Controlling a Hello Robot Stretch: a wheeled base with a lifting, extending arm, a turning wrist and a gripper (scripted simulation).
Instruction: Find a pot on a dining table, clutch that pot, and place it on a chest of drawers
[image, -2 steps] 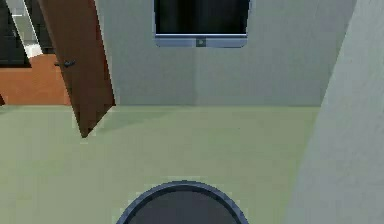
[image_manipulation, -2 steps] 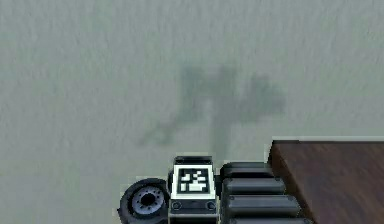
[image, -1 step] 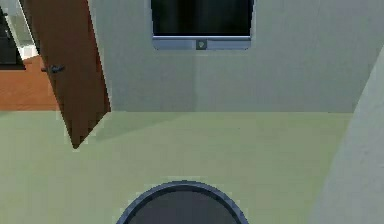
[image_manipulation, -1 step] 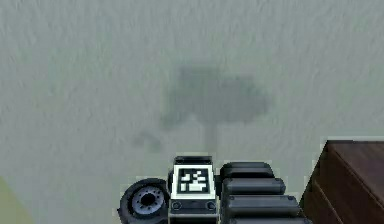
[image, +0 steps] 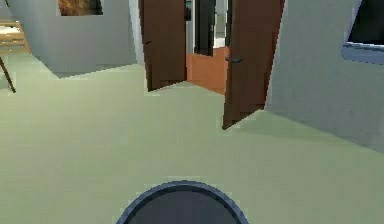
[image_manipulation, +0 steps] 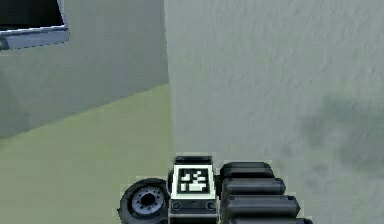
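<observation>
At the arm side view's bottom edge sits the arm's dark ribbed end (image_manipulation: 255, 192), with a white square with black marks (image_manipulation: 192, 181) on it. Left of that square is a dark round body. My gripper's far end and fingers cannot be made out, so I cannot tell whether it holds anything. Pale green floor (image_manipulation: 90, 150) lies behind it.
Two brown doors (image: 163, 45) (image: 250, 60) stand ajar around a doorway to an orange floor (image: 207, 70). Grey walls flank it, with a picture (image: 80, 6) at upper left and a TV screen at upper right. A grey wall (image_manipulation: 280, 90) stands close beside the arm. Open green floor (image: 110, 130) lies ahead.
</observation>
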